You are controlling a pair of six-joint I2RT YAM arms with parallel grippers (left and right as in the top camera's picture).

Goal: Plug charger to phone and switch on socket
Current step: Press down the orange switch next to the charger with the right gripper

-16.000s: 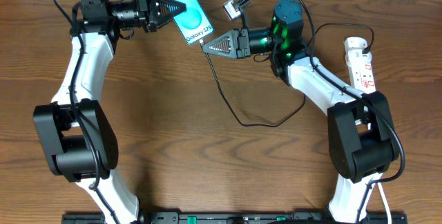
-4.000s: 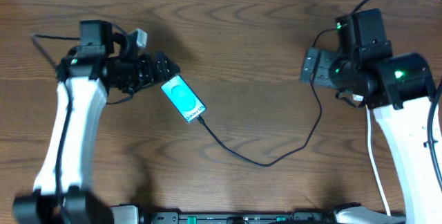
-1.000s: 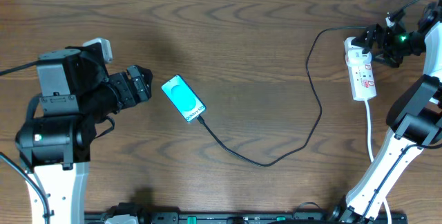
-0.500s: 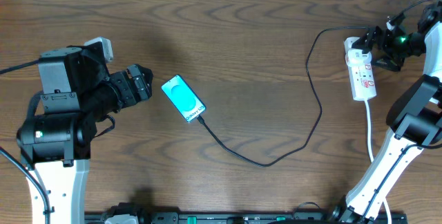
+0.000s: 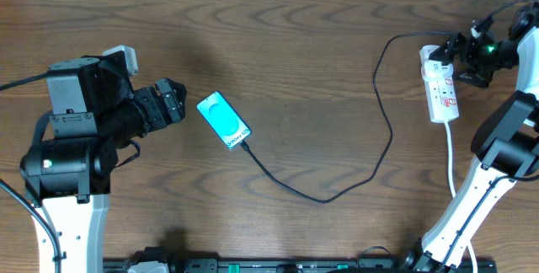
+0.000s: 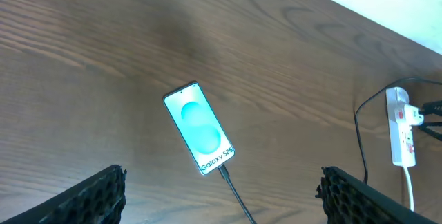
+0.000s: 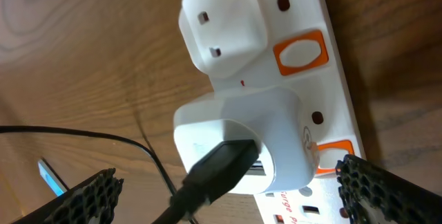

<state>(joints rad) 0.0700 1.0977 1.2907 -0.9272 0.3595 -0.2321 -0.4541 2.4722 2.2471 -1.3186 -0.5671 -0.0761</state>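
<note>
The phone [image 5: 224, 121] lies flat left of centre, teal screen up, and shows again in the left wrist view [image 6: 199, 128]. The charger [image 5: 320, 195], a thin black cable, has its tip in the phone's lower end [image 6: 222, 170] and loops right to a white adapter [image 7: 242, 141] on the socket [image 5: 441, 83]. My left gripper [image 5: 171, 104] stands open just left of the phone, holding nothing. My right gripper [image 5: 465, 58] is open at the socket's far end. In the right wrist view its fingers [image 7: 359, 182] flank the adapter without touching it.
Orange switches [image 7: 298, 52] sit beside each outlet on the socket [image 7: 328, 16]. A second white plug [image 7: 221, 23] fills the outlet at its end. The socket's white cord [image 5: 450, 151] runs toward the front right. The cable crosses the table between the arms.
Earlier both grippers were at the phone and cable near the back edge. Now the phone lies plugged in, both grippers are empty, and the right arm is at the socket. Last second: no movement.
</note>
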